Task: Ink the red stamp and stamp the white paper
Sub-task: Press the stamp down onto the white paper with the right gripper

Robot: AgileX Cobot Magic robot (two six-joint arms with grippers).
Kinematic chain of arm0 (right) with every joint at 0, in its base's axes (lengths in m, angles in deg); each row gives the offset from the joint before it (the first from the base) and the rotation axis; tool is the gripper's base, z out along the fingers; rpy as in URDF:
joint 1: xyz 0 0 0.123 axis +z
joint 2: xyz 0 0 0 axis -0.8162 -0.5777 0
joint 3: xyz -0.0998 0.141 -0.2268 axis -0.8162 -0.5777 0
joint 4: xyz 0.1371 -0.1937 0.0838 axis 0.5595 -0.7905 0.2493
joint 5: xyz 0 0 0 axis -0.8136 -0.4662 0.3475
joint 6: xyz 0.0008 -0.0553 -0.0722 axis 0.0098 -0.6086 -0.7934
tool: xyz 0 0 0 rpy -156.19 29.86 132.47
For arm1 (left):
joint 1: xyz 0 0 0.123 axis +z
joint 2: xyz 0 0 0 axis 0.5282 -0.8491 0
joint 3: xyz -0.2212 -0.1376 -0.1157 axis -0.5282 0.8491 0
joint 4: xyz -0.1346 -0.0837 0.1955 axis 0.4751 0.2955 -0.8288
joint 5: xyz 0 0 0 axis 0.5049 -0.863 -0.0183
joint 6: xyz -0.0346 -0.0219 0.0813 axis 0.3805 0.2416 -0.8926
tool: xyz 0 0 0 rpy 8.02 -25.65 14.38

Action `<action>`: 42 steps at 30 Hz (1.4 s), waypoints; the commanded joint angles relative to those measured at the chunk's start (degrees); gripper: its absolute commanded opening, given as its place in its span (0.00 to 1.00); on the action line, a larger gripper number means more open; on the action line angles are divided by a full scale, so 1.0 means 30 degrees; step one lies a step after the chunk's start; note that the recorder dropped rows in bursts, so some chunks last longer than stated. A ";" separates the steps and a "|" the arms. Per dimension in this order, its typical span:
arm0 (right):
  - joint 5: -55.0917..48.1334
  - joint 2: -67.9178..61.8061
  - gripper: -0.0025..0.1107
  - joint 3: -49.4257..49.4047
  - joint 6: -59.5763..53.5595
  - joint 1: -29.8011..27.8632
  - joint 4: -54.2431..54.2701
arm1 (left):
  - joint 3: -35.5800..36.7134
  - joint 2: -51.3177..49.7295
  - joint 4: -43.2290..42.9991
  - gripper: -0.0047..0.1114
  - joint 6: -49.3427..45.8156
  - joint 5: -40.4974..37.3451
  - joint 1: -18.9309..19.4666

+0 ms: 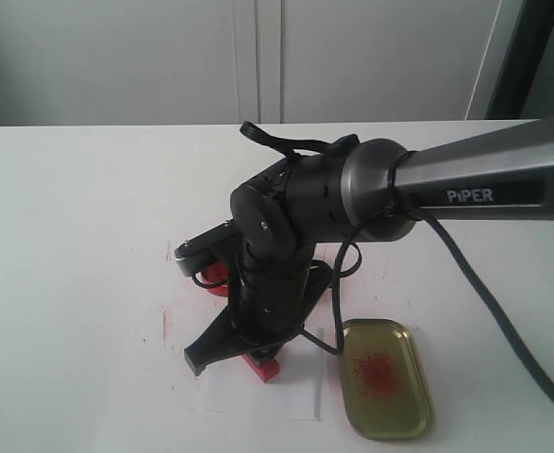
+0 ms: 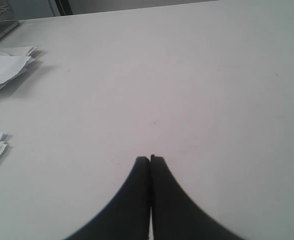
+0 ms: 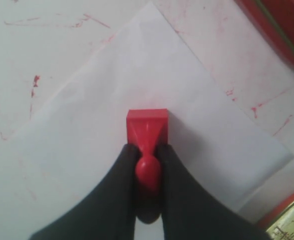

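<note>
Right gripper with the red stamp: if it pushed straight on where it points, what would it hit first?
The red stamp held in the right gripper would meet the white paper, which lies directly ahead. It may already be touching; depth is unclear.

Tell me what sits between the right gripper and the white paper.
The red stamp: the right gripper clamps its handle, and its square base faces down over the white paper. The right wrist view shows it.

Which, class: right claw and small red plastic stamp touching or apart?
Touching. Right wrist view: the right claw squeezes the red stamp by its handle.
</note>
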 commanded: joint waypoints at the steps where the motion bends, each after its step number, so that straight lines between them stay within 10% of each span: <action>1: 0.0328 -0.2241 0.02 -0.0792 -0.0219 0.0043 0.0000 | 0.0052 0.0007 0.0053 0.04 0.0075 0.0058 -0.0005; 42: 0.0820 -0.0064 0.02 -0.0756 0.1032 0.0043 -0.0376 | 0.0052 0.0007 0.0053 0.04 0.0075 0.0058 -0.0005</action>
